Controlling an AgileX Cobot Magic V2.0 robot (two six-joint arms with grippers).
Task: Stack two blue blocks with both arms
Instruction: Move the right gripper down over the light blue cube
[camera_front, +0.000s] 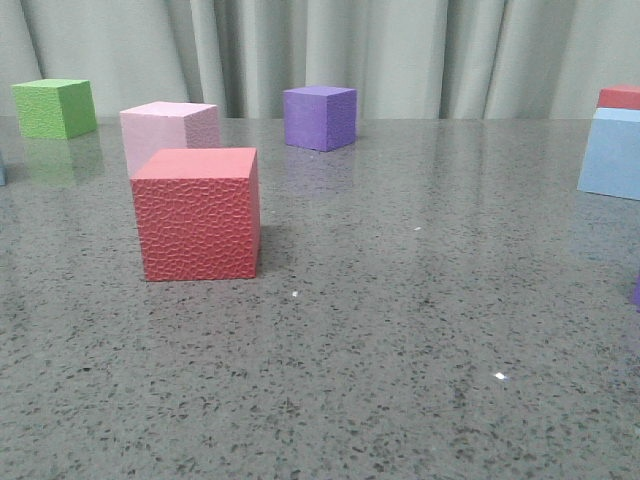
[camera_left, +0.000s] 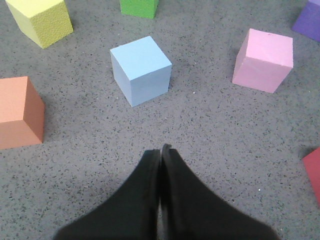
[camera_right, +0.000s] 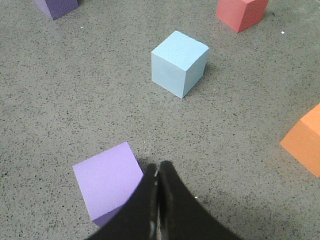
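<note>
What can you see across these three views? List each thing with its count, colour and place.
blue blocks: two, sky-blue, one ahead of each gripper, unstacked
red cubes: two, red, front left and right edge
pink cube: one, pale pink, behind the front red cube
purple cube: one, dark purple, far centre
lilac cube: one, lilac, beside the right gripper
green cube: one, green, far left
yellow cube: one, yellow, left wrist view
orange cubes: two, orange, one per wrist view
table: one, speckled grey
curtain: pale, behind
left gripper, right gripper: black, shut, empty
</note>
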